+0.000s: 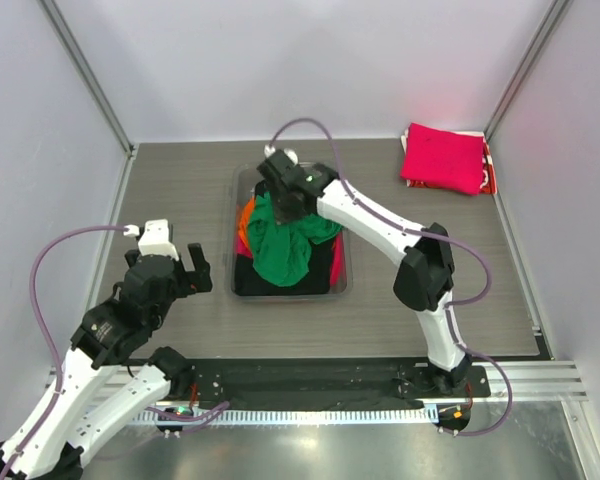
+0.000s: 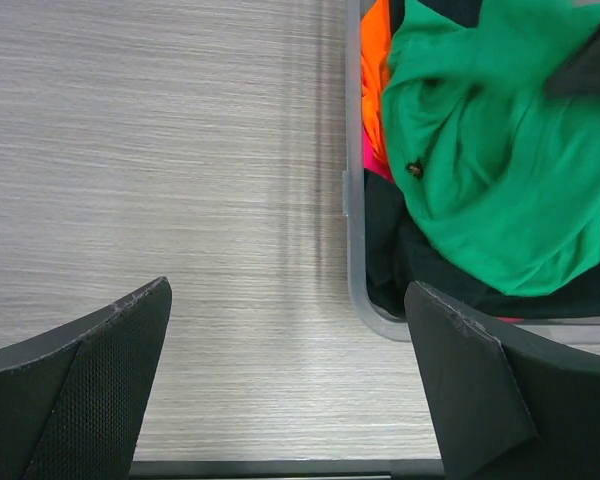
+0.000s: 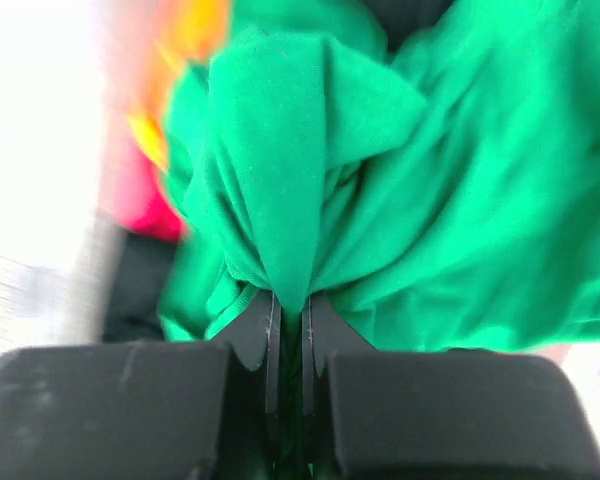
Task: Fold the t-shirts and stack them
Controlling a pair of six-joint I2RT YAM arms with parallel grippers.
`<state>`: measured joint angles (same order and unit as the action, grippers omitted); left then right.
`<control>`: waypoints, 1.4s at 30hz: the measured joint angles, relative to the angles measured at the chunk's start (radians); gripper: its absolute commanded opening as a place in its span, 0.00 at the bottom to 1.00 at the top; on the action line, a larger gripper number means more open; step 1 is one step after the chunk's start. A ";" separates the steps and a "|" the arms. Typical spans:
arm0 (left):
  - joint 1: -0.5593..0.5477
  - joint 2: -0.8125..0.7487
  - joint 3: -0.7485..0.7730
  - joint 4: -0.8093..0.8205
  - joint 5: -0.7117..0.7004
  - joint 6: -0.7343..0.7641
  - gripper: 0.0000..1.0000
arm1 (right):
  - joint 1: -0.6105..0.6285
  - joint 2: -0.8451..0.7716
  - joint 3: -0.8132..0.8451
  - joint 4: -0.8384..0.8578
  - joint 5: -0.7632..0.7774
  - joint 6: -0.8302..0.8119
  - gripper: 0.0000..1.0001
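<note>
Above the tub, the right hand pinches one green t-shirt; the left hand gapes empty.

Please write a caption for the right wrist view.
Right gripper shut on a fold of the green t-shirt; other coloured cloth blurred behind.

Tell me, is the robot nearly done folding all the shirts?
Not nearly. One pink shirt lies folded at the far right corner. The right gripper is pinching the green shirt over the tub. An orange shirt and a black shirt wait inside, unfolded.
</note>
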<state>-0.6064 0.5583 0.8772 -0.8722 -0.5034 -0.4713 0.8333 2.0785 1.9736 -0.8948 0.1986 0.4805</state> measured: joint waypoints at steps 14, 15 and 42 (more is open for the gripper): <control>0.000 0.021 -0.004 0.000 -0.002 0.000 1.00 | 0.005 -0.729 0.064 -0.072 0.444 -0.137 0.01; 0.000 0.027 -0.004 0.000 -0.002 0.000 1.00 | 0.004 -0.827 -0.017 -0.068 0.487 -0.132 0.01; 0.000 0.271 0.170 -0.050 0.057 -0.057 0.99 | -0.245 -0.559 -0.769 0.199 -0.012 0.080 0.81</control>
<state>-0.6064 0.8291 1.0470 -0.9222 -0.4461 -0.5282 0.5884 1.5196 1.2049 -0.6956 0.1864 0.5610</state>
